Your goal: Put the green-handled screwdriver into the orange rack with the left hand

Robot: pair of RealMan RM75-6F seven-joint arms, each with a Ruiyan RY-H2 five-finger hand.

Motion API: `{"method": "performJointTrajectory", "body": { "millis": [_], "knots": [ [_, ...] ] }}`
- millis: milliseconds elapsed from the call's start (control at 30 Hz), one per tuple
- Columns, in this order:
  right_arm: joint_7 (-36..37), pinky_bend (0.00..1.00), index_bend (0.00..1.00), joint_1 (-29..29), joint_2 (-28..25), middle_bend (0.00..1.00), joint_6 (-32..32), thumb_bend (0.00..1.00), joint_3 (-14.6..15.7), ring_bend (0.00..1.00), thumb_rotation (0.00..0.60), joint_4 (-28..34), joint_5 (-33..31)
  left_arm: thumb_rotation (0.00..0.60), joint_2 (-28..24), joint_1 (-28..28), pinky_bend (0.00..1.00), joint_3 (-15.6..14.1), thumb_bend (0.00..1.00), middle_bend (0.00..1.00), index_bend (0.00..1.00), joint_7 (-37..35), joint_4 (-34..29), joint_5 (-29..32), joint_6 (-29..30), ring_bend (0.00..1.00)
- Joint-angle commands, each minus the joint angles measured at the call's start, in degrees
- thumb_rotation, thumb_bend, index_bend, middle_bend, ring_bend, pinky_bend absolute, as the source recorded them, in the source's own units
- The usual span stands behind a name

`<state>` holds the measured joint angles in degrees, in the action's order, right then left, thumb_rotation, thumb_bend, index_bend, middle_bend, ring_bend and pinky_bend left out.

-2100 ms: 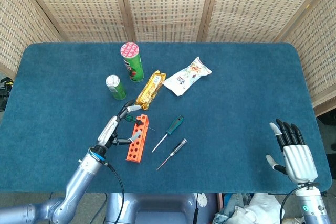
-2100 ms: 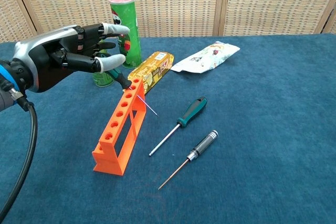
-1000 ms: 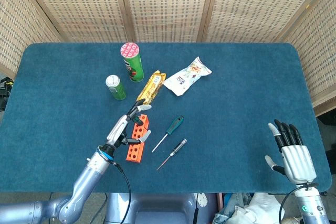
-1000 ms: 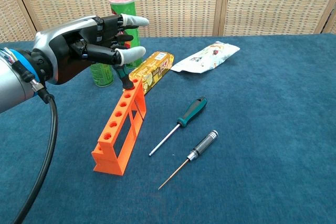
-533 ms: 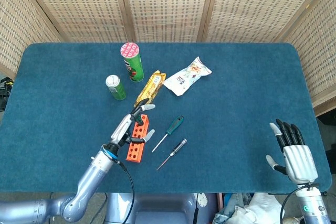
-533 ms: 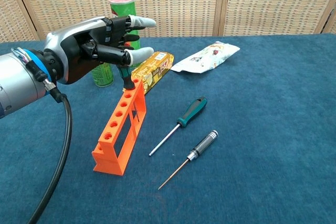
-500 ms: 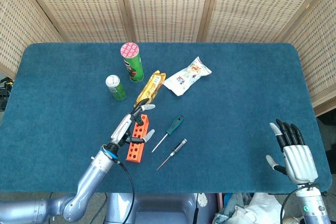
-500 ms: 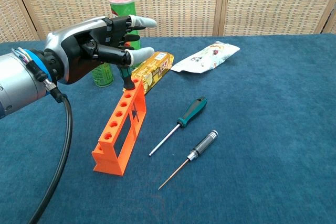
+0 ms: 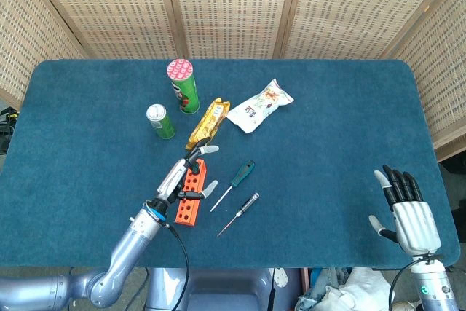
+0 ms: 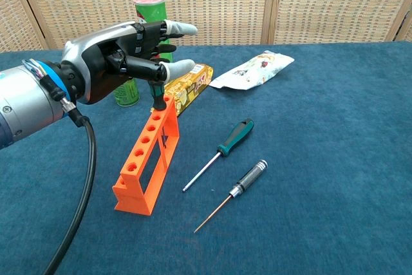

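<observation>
Standing by the blue carpet-like table (image 9: 328, 129), I see the robot's left hand (image 10: 122, 62), silver back w/ black fingers & pale tips, poised over the far end of the orange plastic rack (image 10: 149, 158). That rack is a long bar w/ a row of round holes up top and open sides. A small dark green-handled screwdriver (image 10: 155, 94) stands upright in the second hole from the rack's far end; the fingers sit right around its handle, but can't tell if they grip it or are apart.

2 more screwdrivers lie flat just right of the rack: one w/ a teal-and-black handle (image 10: 221, 149), one w/ a knurled black metal handle & thin coppery tip (image 10: 237, 190).

Farther back: 1 tall green chip tube w/ pink lid (image 9: 184, 87), 1 short green can (image 9: 160, 121), 1 shiny gold foil pack (image 9: 207, 124), 1 crinkly white snack bag (image 9: 258, 105). Labels too small to read.

Right hand (image 9: 408, 210) is near the table's front-right edge, fingers straight, apart, holding nothing.
</observation>
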<state>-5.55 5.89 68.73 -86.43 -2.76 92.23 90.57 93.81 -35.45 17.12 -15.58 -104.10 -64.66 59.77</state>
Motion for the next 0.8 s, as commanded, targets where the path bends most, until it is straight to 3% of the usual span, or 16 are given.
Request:
{"method": "performJointTrajectory", "body": {
  "millis": [33,333,433,533,800],
  "knots": [
    [0.05,0.0,0.0,-0.01,-0.02,0.0,0.05,0.24,0.02,0.0,0.6,-0.03,0.0,0.6,-0.35,0.32,0.0,0.06,0.38,0.0,0.18,-0.49,-0.55,-0.51,0.48,0.0],
    [0.07,0.0,0.0,0.01,0.04,0.0,0.1,0.24,-0.04,0.0,0.6,-0.27,-0.12,0.6,-5.15,3.03,0.0,-0.16,0.38,0.0,0.18,-1.56,-3.74,-5.6,4.25,0.0],
    [-0.21,0.0,0.0,0.03,0.12,0.0,0.19,0.24,-0.06,0.0,0.6,-0.32,-0.22,0.6,-11.5,6.03,0.0,-3.74,0.38,0.0,0.19,2.45,-4.67,-10.37,6.84,0.0],
    [-0.59,0.0,0.0,0.1,0.25,0.0,0.37,0.24,-0.04,0.0,0.6,-0.34,-0.26,0.6,-14.2,7.88,0.0,-6.37,0.38,0.0,0.21,5.8,-3.69,-13.01,8.8,0.0],
    [-2.34,0.0,0.0,0.15,0.79,0.0,0.5,0.24,0.16,0.0,0.6,-0.16,-0.05,0.6,-16.03,13.73,0.0,-12.26,0.32,0.0,0.2,13.86,3.06,-21.81,18.48,0.0]
  ]
}}
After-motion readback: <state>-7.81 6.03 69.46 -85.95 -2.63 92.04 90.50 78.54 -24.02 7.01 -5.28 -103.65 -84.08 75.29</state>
